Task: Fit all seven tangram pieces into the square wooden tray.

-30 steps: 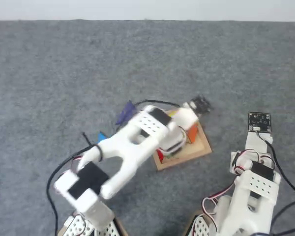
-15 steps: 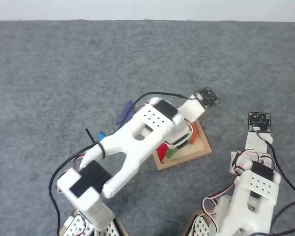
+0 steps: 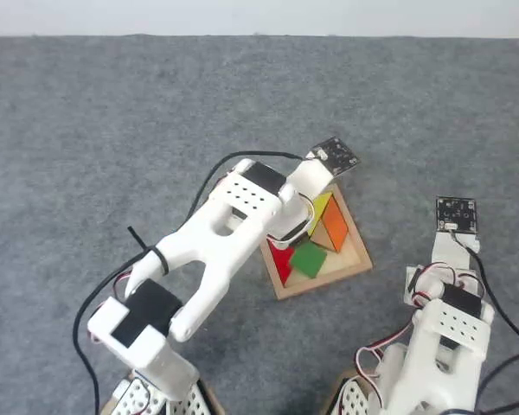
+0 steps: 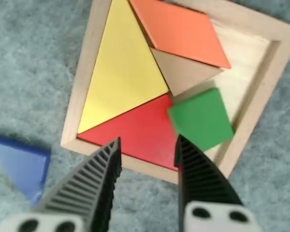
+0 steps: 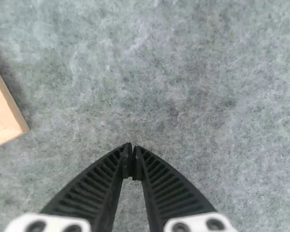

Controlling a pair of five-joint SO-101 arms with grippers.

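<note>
The square wooden tray point(image 4: 261, 82) point(image 3: 356, 259) holds a yellow triangle point(image 4: 121, 72), an orange parallelogram point(image 4: 179, 29), a tan triangle point(image 4: 183, 72) and a red triangle point(image 4: 135, 133). A green square point(image 4: 200, 118) point(image 3: 309, 258) lies askew in it, overlapping the red triangle's edge. My left gripper point(image 4: 148, 140) hangs open over the tray's near rim with nothing between its fingers. A blue triangle point(image 4: 19, 164) lies on the carpet beside the tray. My right gripper point(image 5: 130, 145) is shut over bare carpet, close to a tray corner point(image 5: 2, 121).
Grey carpet covers the whole table. The left arm point(image 3: 225, 242) stretches across the middle and hides the carpet left of the tray. The right arm point(image 3: 450, 324) stands folded at the near right. Open carpet lies beyond and right of the tray.
The left arm swung up and away from the tray, uncovering its pieces and the green square. It now hides the purple and blue pieces on the carpet. The right arm kept still.
</note>
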